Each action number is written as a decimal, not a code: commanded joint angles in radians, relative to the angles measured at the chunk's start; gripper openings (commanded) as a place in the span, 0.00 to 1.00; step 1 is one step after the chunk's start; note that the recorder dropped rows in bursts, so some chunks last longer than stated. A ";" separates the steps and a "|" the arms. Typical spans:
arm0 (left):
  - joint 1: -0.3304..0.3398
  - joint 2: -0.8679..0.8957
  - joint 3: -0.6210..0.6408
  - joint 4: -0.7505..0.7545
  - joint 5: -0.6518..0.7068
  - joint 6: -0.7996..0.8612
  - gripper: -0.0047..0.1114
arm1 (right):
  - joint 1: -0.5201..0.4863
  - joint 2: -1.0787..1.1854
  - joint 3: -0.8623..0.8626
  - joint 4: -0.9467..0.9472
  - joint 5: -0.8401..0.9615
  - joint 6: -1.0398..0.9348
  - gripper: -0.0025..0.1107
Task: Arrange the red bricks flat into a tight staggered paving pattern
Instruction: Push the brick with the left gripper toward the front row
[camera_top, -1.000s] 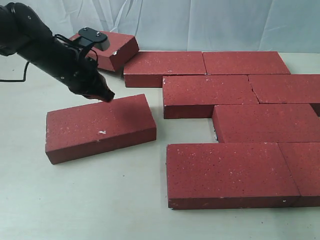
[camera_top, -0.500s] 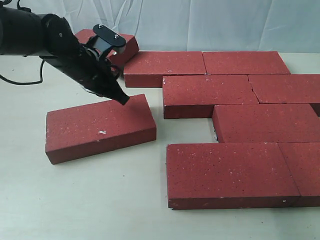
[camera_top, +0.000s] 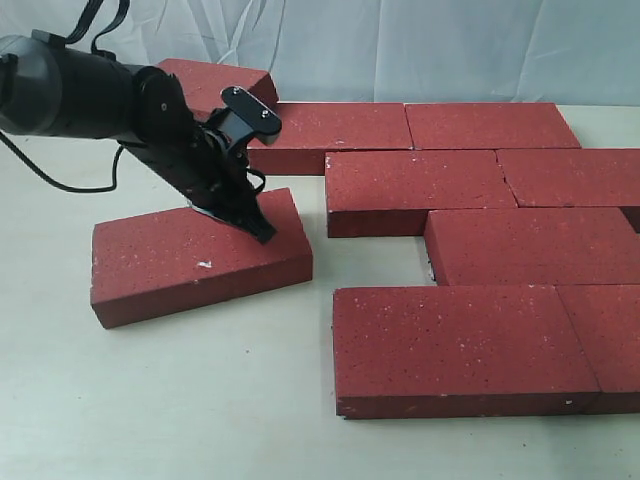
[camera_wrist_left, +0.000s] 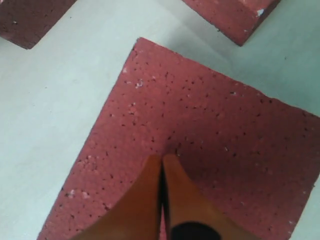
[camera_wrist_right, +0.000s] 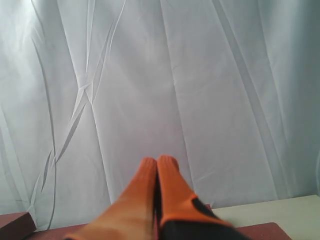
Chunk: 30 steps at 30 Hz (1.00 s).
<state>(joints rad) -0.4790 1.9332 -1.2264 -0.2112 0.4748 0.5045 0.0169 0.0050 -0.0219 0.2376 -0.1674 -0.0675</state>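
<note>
Where the left gripper (camera_wrist_left: 162, 160) touches: top face of the loose red brick (camera_top: 180, 265)
Left jaws: closed together, empty
Right gripper (camera_wrist_right: 157, 162): jaws closed, empty, before curtain (camera_wrist_right: 200, 75)

The bricks (camera_top: 200, 255) are dark red — white-speckled — the fingers (camera_wrist_left: 142, 200) orange, the table (camera_top: 150, 400) cream.

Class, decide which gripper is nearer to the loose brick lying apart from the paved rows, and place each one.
Left. The left gripper, shut, has its tips on or just above the top face of the loose brick; the right gripper faces the curtain, outside the exterior view.
</note>
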 joint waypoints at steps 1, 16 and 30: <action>-0.013 -0.002 0.001 0.009 -0.005 -0.007 0.04 | -0.004 -0.005 -0.009 -0.001 0.000 0.001 0.02; -0.013 -0.002 0.001 0.009 0.050 -0.004 0.04 | -0.004 -0.005 -0.009 -0.001 0.000 0.001 0.02; -0.013 -0.002 0.055 0.009 0.076 0.010 0.04 | -0.004 -0.005 -0.009 -0.001 0.000 0.001 0.02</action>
<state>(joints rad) -0.4872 1.9272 -1.1903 -0.2046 0.4893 0.5067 0.0169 0.0050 -0.0219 0.2376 -0.1674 -0.0675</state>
